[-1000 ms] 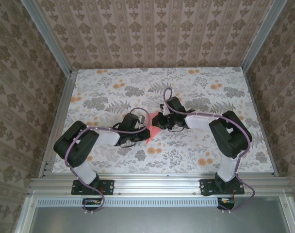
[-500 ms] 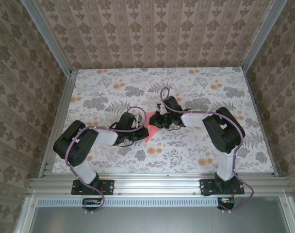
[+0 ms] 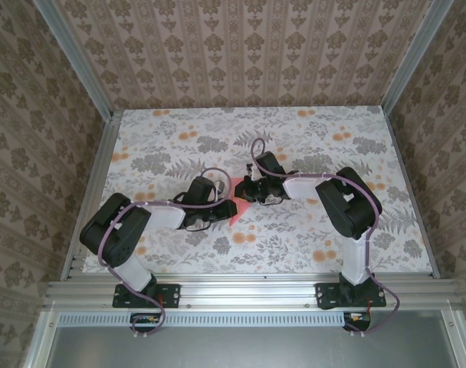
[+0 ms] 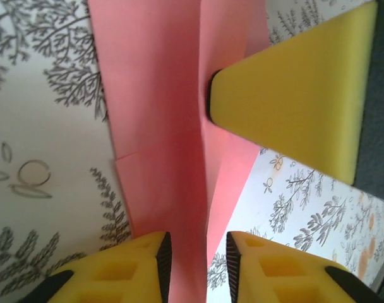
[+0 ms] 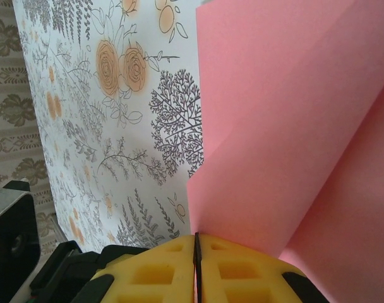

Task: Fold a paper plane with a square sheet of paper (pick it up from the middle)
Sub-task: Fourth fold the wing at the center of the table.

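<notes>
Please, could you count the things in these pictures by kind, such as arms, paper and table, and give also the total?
Robot arms: 2, the left arm and the right arm
Folded pink paper: 1
Flower-printed table: 1
Total: 4

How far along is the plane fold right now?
Done: the pink sheet shows a lengthwise crease and overlapping layers. In hand: the right gripper is shut on its edge; the left gripper straddles the crease, jaws slightly apart. Left: it doesn't look a finished dart yet, so further folds likely remain.
</notes>
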Controlling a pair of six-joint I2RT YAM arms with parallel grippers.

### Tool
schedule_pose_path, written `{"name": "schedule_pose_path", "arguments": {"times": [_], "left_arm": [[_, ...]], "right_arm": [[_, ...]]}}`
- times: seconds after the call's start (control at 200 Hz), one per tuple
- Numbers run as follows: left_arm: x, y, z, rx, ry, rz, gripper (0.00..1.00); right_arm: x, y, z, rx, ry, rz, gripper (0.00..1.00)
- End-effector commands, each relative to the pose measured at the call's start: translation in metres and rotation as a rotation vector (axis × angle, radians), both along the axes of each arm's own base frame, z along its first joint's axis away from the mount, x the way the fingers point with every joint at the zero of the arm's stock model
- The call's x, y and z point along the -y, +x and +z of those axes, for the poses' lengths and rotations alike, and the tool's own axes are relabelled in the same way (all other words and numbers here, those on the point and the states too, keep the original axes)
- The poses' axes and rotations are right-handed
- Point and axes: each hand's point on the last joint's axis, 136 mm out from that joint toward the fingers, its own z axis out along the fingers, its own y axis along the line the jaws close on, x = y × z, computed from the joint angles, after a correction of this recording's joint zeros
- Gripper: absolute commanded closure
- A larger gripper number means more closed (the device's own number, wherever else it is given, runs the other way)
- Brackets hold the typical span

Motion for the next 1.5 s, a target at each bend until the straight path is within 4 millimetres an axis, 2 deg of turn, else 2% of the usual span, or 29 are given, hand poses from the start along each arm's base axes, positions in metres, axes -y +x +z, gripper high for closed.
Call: {"name": "schedule_pose_path", "arguments": {"times": [0.0,0.2,0.5,0.66,0.745,1.105,1.32,1.495], "left_arm": [[-0.011,-0.007,-0.004,0.015,0.104,-0.019,0.64],[-0.010,-0.011,-0.005,0.038,0.167,-0.062,0.65],[-0.011,-0.011,-0.008,0.047,0.205,-0.058,0.83],[-0.009,-0.010,-0.003,0.055,0.190,-0.058,0.79],[-0.007,-0.009,0.003,0.070,0.179,-0.060,0.74],[-0.003,-0.003,0.020,0.118,0.167,-0.059,0.67],[0.000,0.000,0.031,0.147,0.146,-0.056,0.66],[0.000,-0.001,0.023,0.122,0.169,-0.062,0.69]], "right_arm": [[-0.003,0.004,-0.002,-0.004,-0.006,-0.005,0.89],[-0.005,0.005,0.001,-0.001,0.007,-0.004,0.89],[-0.007,0.005,0.005,-0.001,0.016,-0.001,0.89],[-0.007,0.004,0.006,-0.002,0.016,0.008,0.89],[-0.007,0.002,0.006,-0.002,0.015,0.012,0.89],[-0.006,-0.002,0.003,-0.008,0.006,0.023,0.89],[-0.006,-0.003,0.004,-0.006,0.007,0.027,0.89],[-0.007,-0.003,0.004,-0.007,0.010,0.026,0.89]]}}
